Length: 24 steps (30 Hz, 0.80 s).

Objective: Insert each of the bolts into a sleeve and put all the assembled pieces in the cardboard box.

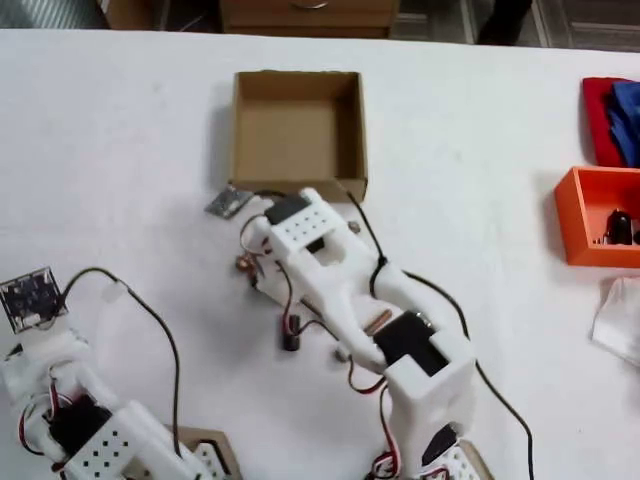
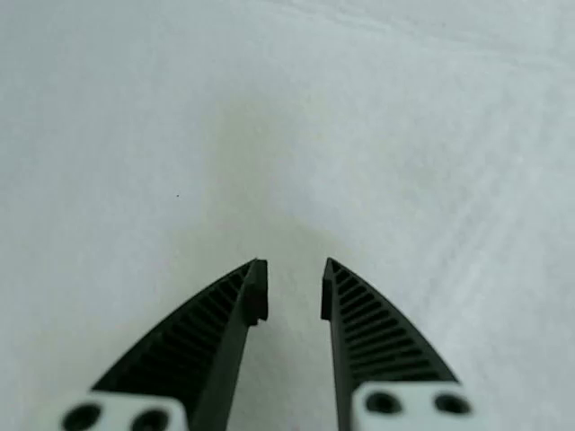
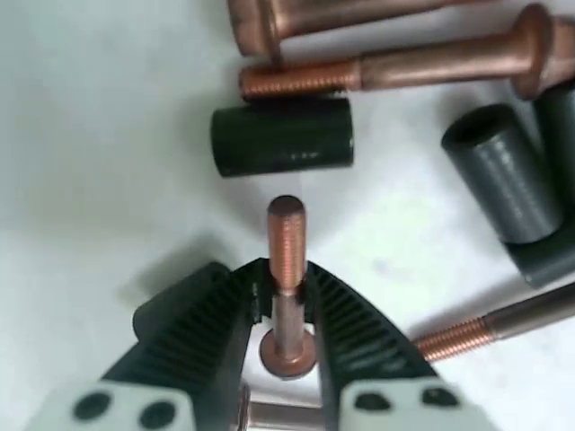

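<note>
From above, the right arm (image 1: 350, 290) hides most of the bolts (image 3: 431, 63) and sleeves (image 3: 283, 136) under it. The orange bin (image 1: 600, 256) is cut off at the edge, its contents too small to make out.

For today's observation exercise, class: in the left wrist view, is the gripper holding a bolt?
No, the left gripper is open, with bare white table showing between its fingers.

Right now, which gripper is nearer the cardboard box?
Right. The right gripper, shut on a bolt, sits close by the cardboard box; the left gripper is far off over the table.
</note>
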Motion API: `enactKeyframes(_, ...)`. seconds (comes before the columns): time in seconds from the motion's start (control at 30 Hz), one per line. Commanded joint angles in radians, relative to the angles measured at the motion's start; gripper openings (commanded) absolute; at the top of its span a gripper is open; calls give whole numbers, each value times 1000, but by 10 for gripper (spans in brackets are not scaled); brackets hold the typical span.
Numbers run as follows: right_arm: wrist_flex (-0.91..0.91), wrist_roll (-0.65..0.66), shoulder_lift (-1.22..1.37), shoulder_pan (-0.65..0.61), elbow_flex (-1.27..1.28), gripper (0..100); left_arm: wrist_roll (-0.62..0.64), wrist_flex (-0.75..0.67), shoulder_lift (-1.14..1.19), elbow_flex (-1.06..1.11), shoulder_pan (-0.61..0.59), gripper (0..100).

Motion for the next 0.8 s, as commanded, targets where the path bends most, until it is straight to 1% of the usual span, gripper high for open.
enactKeyframes(0.0,10,0,-10,5,-40,221,-2,-3,-8,25,6,128)
enactKeyframes(0.07,8,2,-7,5,-40,268,-2,-3,-8,25,6,128)
enactKeyframes(0.13,10,3,-7,5,-40,275,-2,-3,-8,25,6,128)
enactKeyframes(0.2,21,28,-13,4,-37,275,-2,-3,-8,25,6,128)
enactKeyframes(0.27,70,37,-18,-8,-41,270,-2,-3,-8,25,5,128)
enactKeyframes(0.43,160,34,-93,-62,-46,228,-2,-3,-8,25,5,128)
enactKeyframes(0.67,226,34,-137,-77,-41,231,-2,-3,-8,24,6,128)
enactKeyframes(0.77,219,-35,-137,-77,-35,227,-2,-3,-8,24,6,128)
